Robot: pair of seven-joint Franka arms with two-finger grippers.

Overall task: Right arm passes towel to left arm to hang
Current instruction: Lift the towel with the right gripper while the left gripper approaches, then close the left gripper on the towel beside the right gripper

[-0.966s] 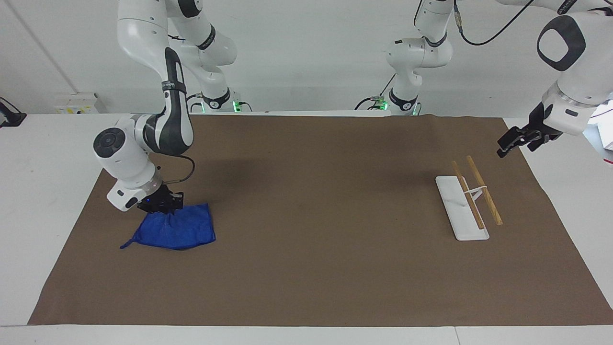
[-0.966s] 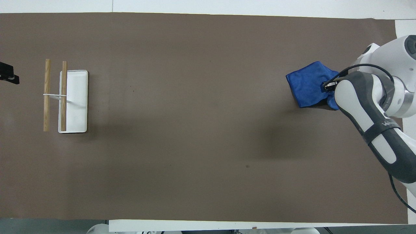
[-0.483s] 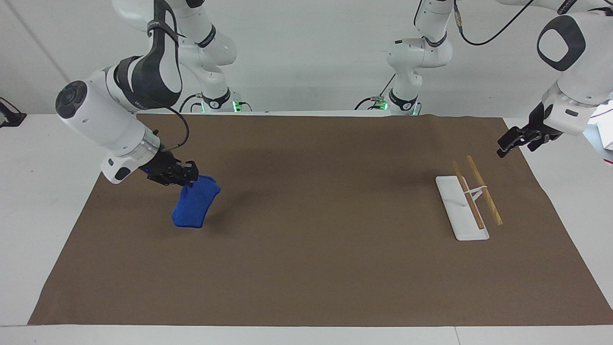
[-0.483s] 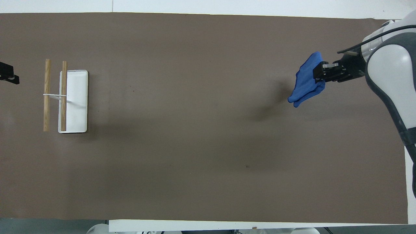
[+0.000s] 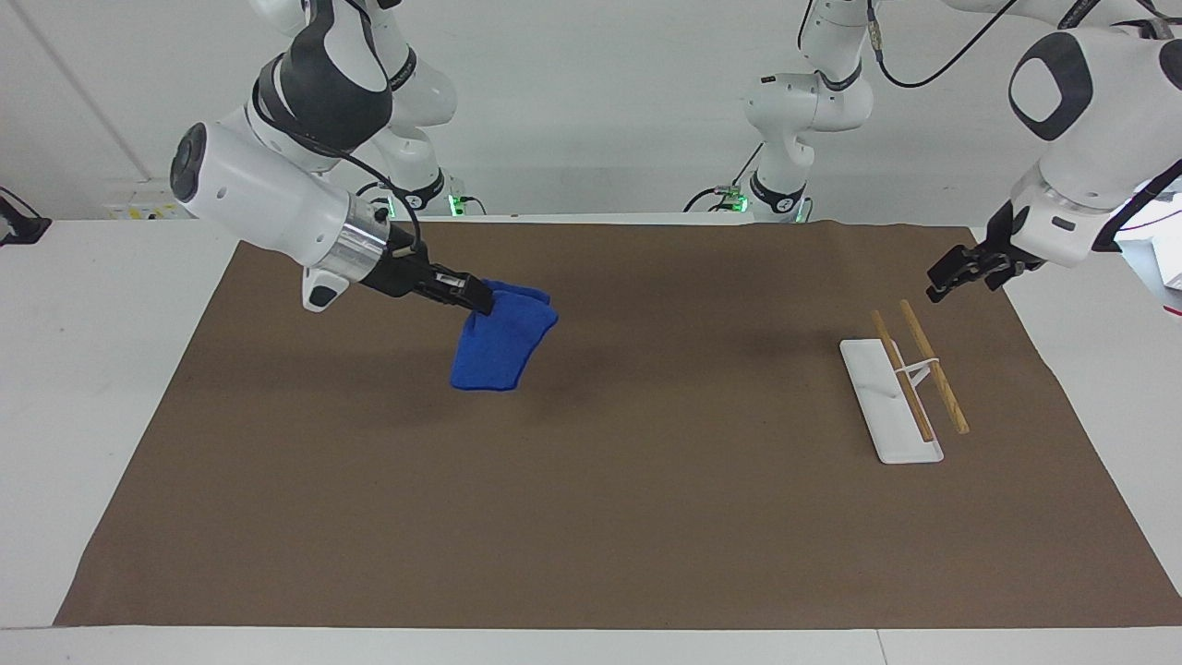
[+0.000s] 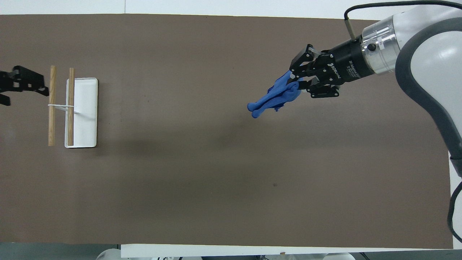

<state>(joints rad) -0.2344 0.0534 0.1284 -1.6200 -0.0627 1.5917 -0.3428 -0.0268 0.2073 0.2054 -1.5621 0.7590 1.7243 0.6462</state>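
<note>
Now my right arm's wide black claw pinches the small bright blue soft towel, lifted off the brown mat and carried to centre-left of the facing view; my slim left gripper, upper right, has edged inward, fingers unclear; handover approaches.

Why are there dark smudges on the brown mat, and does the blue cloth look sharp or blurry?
Facing view: soft shadows on the mat lie under the towel held by the right gripper and beside the rack. Overhead view: the hanging towel's edges look slightly smeared; the left gripper is over the mat's edge.
</note>
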